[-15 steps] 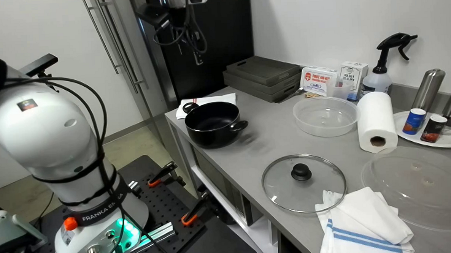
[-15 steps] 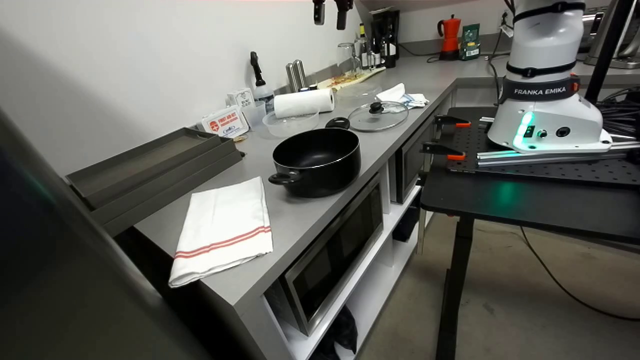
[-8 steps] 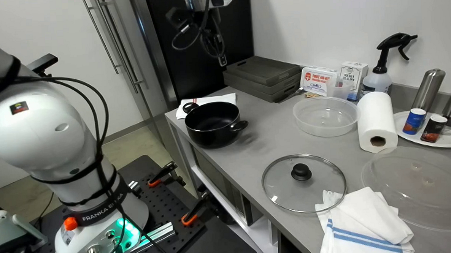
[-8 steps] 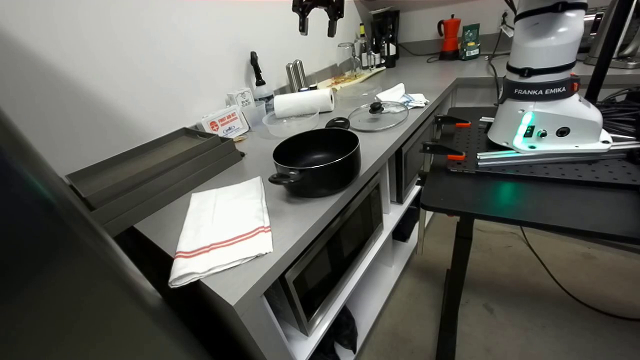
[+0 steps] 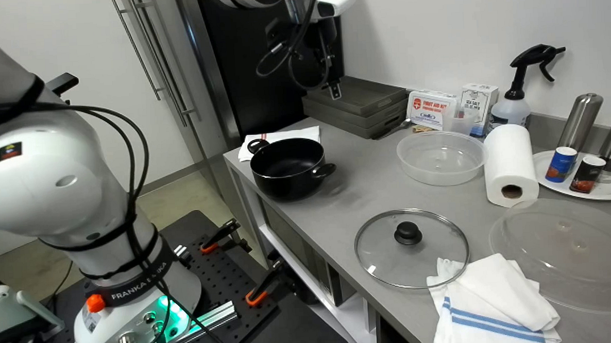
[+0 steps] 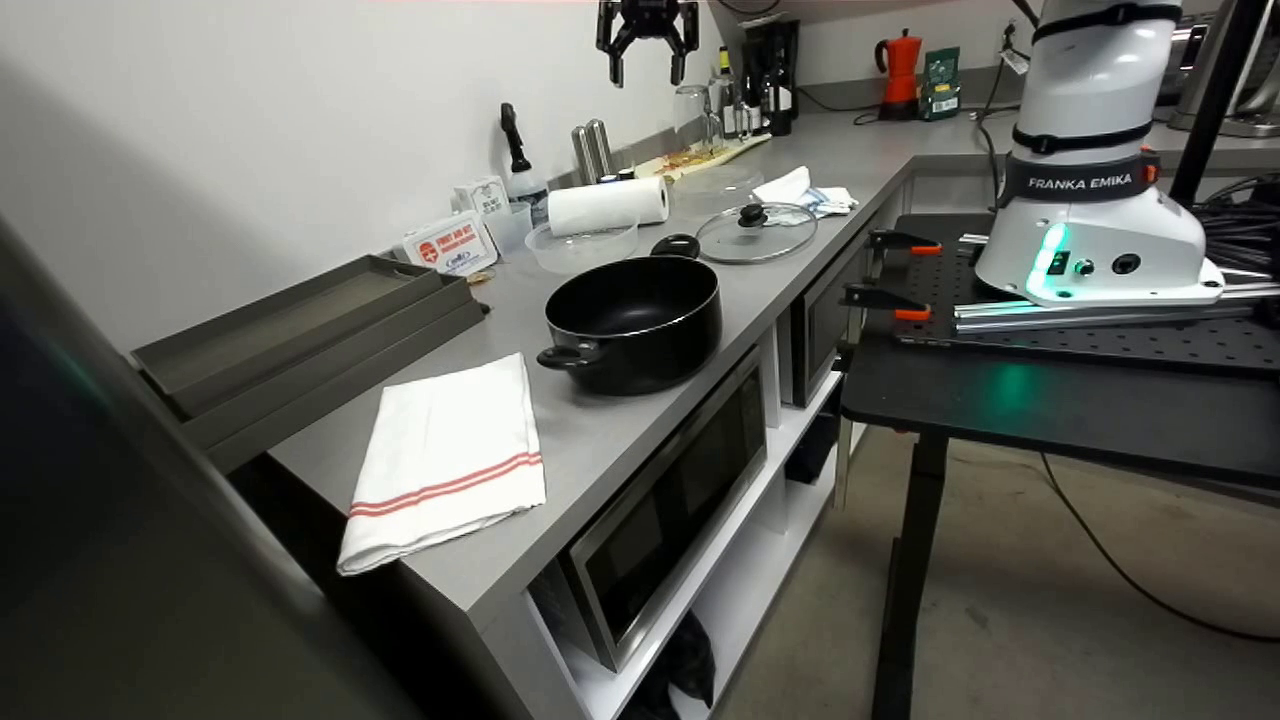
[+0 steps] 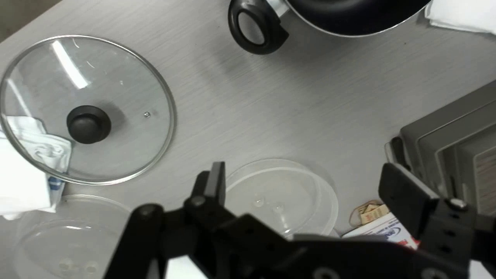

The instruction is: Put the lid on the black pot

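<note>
The glass lid with its black knob lies flat on the counter in both exterior views point(image 5: 412, 259) point(image 6: 757, 238), with one edge over a folded towel. It also shows at the left of the wrist view point(image 7: 116, 151). The black pot stands uncovered near the counter's front edge in both exterior views point(image 5: 288, 167) point(image 6: 633, 325), and partly at the top of the wrist view point(image 7: 356, 15). My gripper is open and empty, high above the counter in both exterior views point(image 5: 336, 92) point(image 6: 647, 82). In the wrist view its spread fingers point(image 7: 302, 170) frame a clear bowl far below.
The clear bowl point(image 5: 441, 158), paper towel roll point(image 5: 510, 167) and larger clear dish point(image 5: 572, 252) stand beside the lid. Dark trays point(image 5: 356, 99) and a first aid kit point(image 5: 430, 109) stand by the wall. A blue-striped towel point(image 5: 497, 307) lies under the lid's edge.
My gripper has moved right and slightly down in an exterior view, and has come lower and turned so both fingers show spread. The lid and the pot have not moved.
</note>
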You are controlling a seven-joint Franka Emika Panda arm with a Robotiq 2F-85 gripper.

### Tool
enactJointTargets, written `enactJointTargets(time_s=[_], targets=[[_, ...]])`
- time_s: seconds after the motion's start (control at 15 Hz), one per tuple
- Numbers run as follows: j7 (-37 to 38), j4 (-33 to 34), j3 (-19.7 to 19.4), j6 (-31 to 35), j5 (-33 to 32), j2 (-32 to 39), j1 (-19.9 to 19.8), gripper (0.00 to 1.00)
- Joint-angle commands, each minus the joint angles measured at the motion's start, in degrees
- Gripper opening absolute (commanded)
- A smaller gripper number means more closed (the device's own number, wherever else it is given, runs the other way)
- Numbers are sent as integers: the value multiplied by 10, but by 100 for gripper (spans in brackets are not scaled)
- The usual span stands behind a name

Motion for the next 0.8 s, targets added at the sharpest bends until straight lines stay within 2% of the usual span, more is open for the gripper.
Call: enactJointTargets(time_s=[0.0, 0.33, 0.73], targets=[[66, 29, -15, 8, -37, 41, -15, 100], [124, 60, -52, 27, -49, 94, -24, 100], [181, 119, -105, 33, -30, 178, -19, 100]])
